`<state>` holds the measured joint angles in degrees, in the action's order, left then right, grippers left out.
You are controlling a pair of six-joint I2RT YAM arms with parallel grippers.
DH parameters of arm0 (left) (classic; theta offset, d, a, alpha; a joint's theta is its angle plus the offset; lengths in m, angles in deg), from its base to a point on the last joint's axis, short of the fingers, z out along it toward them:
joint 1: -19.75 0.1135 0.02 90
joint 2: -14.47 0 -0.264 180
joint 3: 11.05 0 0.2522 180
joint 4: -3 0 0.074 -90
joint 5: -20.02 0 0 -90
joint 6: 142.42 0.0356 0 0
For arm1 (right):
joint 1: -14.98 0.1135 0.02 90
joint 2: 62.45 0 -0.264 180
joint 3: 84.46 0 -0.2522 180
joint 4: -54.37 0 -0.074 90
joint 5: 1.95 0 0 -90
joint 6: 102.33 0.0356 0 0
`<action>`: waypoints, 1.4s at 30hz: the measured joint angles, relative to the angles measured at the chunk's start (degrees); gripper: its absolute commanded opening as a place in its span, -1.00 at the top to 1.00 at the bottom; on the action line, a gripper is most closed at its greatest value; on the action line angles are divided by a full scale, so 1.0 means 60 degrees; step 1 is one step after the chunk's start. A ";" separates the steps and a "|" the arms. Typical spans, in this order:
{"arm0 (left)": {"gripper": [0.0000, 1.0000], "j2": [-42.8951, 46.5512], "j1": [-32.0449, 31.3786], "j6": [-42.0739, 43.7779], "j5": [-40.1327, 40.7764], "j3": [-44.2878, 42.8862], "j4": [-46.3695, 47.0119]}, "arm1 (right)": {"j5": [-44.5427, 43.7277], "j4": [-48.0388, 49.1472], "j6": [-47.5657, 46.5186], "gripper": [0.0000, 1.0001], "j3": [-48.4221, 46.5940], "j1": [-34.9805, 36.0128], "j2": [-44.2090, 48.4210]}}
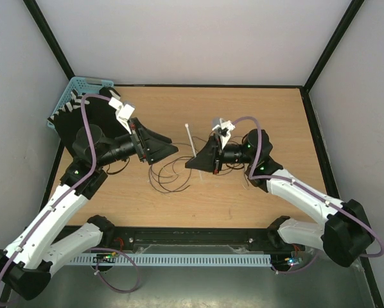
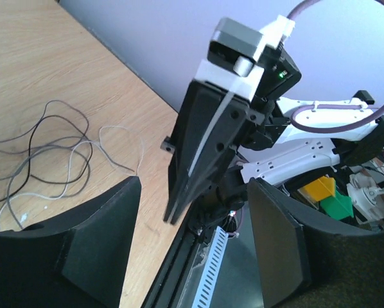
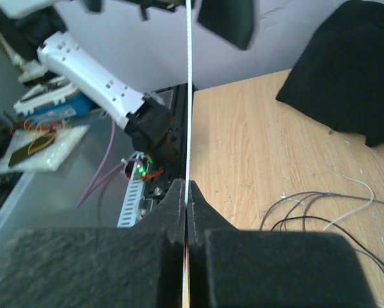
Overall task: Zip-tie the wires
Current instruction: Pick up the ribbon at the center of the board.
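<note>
- My right gripper (image 3: 187, 192) is closed tight, and its two fingers pinch the zip tie (image 3: 189, 96) between the tips.
- The zip tie stands out straight in front of my right fingertips as a thin white strip. The long part beyond the tips is free and touches nothing.
- A short pale part of the strip shows further back between the right pads. I cannot tell how far it goes.
- My left gripper (image 2: 195, 186) has its fingers wide apart, and nothing is held between the pads.
- Through the gap of my left fingers I see the right gripper in front of me. The white strip runs along the seam of its closed fingers.
- In the view from above, the free end of the zip tie is near my left fingertips but apart from them.
- The wires (image 2: 57, 160) lie loose on the table (image 1: 262, 115), in thin curling loops of black with a few pale strands.
- They lie beneath my two grippers, lower than both pairs of tips and apart from them.
- A black cloth (image 1: 89, 122) lies behind my left gripper, partly under that arm.
- A blue basket (image 1: 70, 96) is beyond the cloth, at the corner of the table.
</note>
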<state>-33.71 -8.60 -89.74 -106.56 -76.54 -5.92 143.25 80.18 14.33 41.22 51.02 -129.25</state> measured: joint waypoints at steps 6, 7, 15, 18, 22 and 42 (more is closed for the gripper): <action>-0.31 0.0022 -0.0437 -0.0135 -0.0321 0.0135 0.1042 | 0.0084 -0.0747 -0.0987 1.00 -0.0015 0.0678 0.0390; -0.30 0.0033 -0.0543 -0.0117 -0.0331 0.0135 0.1158 | 0.0073 -0.0827 -0.1067 1.00 -0.0015 0.0725 0.0415; -0.21 -0.0066 -0.1056 0.0044 -0.0361 0.0142 0.1763 | -0.0073 -0.1020 -0.1308 1.00 -0.0015 0.0973 0.0528; -0.17 -0.0164 -0.1144 0.0142 -0.0277 0.0255 0.2018 | -0.0127 -0.1002 -0.1304 1.00 -0.0018 0.1162 0.0528; 0.10 -0.0291 -0.1220 0.0182 -0.0076 0.0539 0.2408 | -0.0270 -0.0790 -0.1177 1.00 -0.0018 0.1428 0.0495; 1.00 -0.0117 -0.1147 -0.0237 0.0310 0.1195 0.3789 | -0.3147 -0.0597 -0.1647 -0.93 0.0776 0.1708 0.2069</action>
<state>-34.41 -15.49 -91.16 -104.70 -69.37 16.81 124.36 76.59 4.45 45.88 61.27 -116.84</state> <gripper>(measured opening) 0.005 0.876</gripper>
